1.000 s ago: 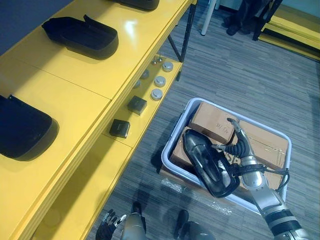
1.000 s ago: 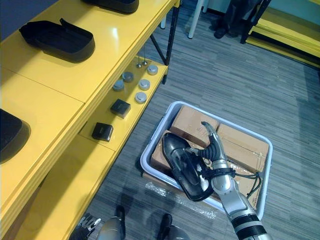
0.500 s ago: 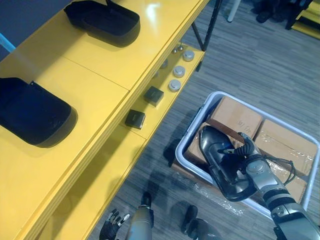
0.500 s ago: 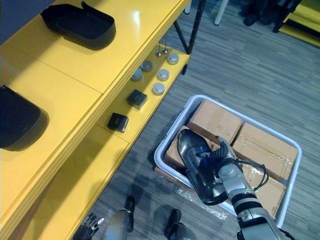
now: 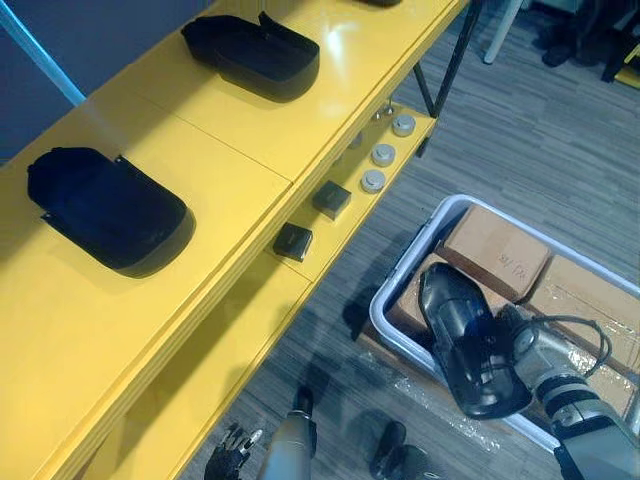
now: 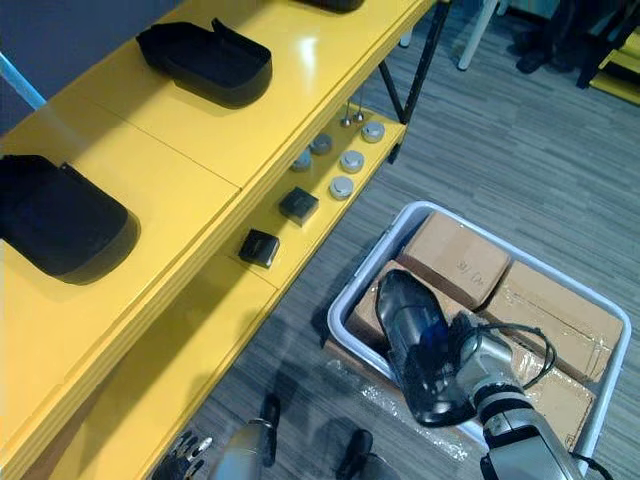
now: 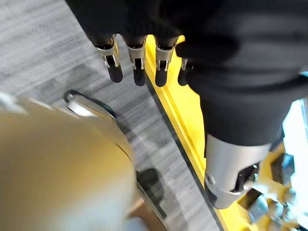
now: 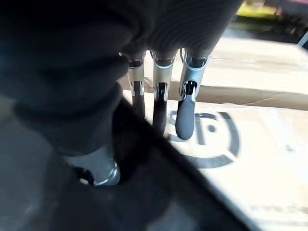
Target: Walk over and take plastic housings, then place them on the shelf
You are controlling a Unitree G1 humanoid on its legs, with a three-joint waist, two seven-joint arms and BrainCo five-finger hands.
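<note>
Right hand (image 6: 478,352): was closing on a shiny black plastic housing (image 5: 462,335), with fingers (image 8: 185,103) along one side of its edge and the thumb on the other side.
This housing: lay over the near left part of a pale plastic bin (image 5: 405,265), across its near rim and over the boxes inside, well apart from the shelf top.
Bin: sat on a cardboard box on the grey striped carpet floor (image 5: 520,140), near the shelf's lower board, and held brown cardboard boxes (image 5: 495,250) packed side by side.
Left hand (image 7: 137,67): hung low beside the shelf's yellow edge, with fingers loose and nearly straight, and held nothing.
Long yellow shelf (image 5: 230,160): carried three more black plastic housings on top, one near (image 5: 105,205) and two farther along (image 5: 255,55), well apart from each other.
Lower yellow board (image 5: 190,400): carried two small black blocks (image 5: 293,241) and, just past them, five round silver discs (image 5: 383,154) in two rows.
</note>
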